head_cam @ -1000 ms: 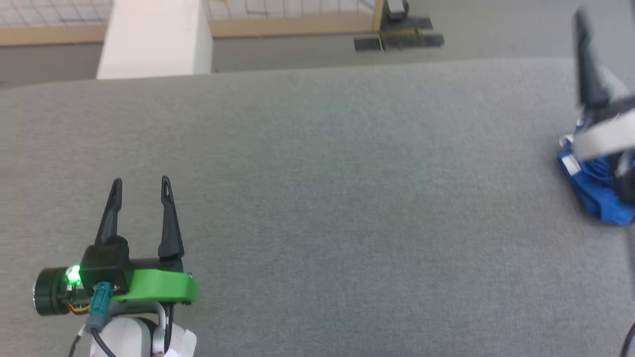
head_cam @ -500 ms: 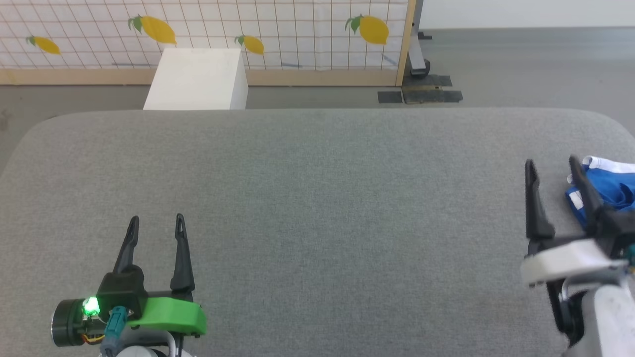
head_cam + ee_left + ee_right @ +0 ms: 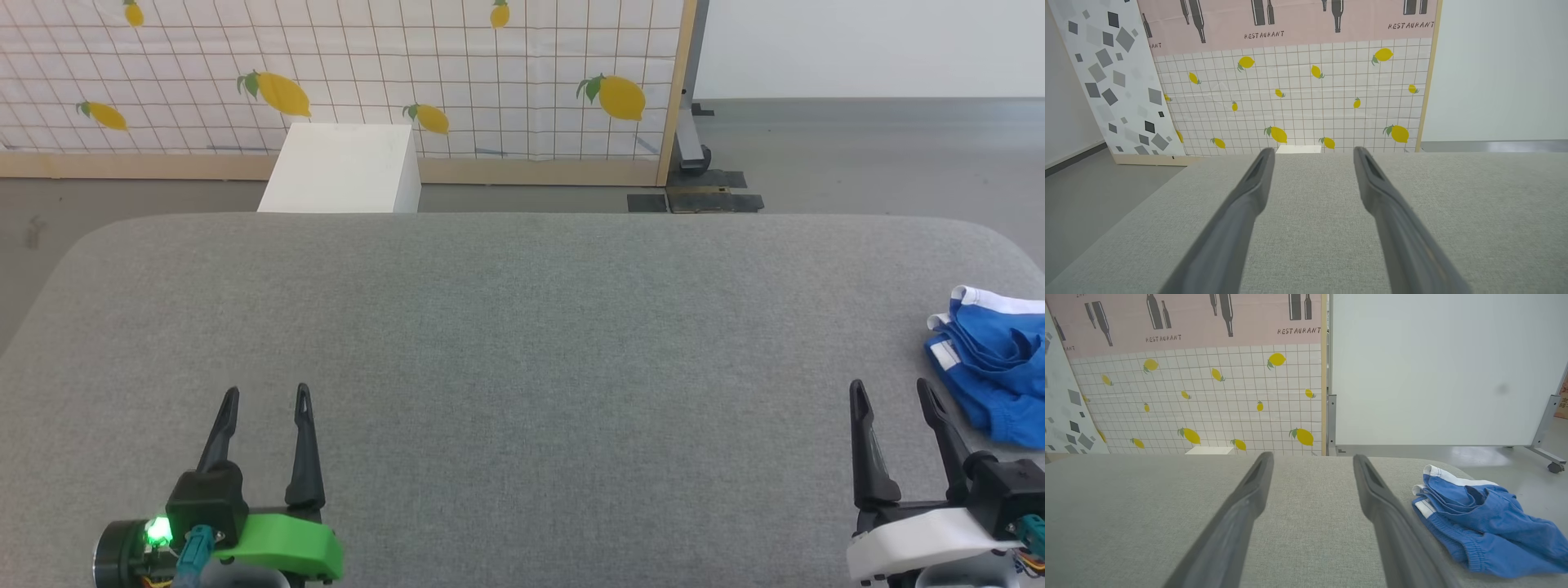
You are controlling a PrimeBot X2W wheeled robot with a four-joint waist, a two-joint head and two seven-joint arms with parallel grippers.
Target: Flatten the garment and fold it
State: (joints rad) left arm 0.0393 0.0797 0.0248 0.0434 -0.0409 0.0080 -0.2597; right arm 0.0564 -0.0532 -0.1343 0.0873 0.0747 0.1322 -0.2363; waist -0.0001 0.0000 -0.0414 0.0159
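Seeing head-camera tilt upward versus a second ago, so more back wall in frame. Relative to the cloth, seeing right gripper [image 3: 889, 385] backed off: half a second ago overlapping the royal-blue soft fabric shorts [image 3: 1000, 367] with white side stripe, now below-left of them and apart.

Largest first:
- See big grey woven-fabric padded surface with rounded corners [image 3: 522, 327] across the whole foreground.
- Behind it, see white grid-print screen with yellow lemons and wooden frame [image 3: 367, 65]. Wrist views add a pink band above the grid with bottle drawings and "RESTAURANT".
- Right of that, see plain white board on a grey wheeled stand [image 3: 1437, 367].
- See white rectangular box [image 3: 343, 167] on the grey floor between screen and surface.
- Locate shorts bunched and crumpled at the surface's right edge, partly cut by the head-view frame, with gathered elastic edge toward the right wrist camera.
- Read both tools as spread wide, pinching nothing, dark fingers pointing away over bare grey fabric.
- Find left gripper [image 3: 267, 389] at lower left, with green bracket and lit green LED.
- Find right gripper at lower right with white bracket, near the shorts, not touching.
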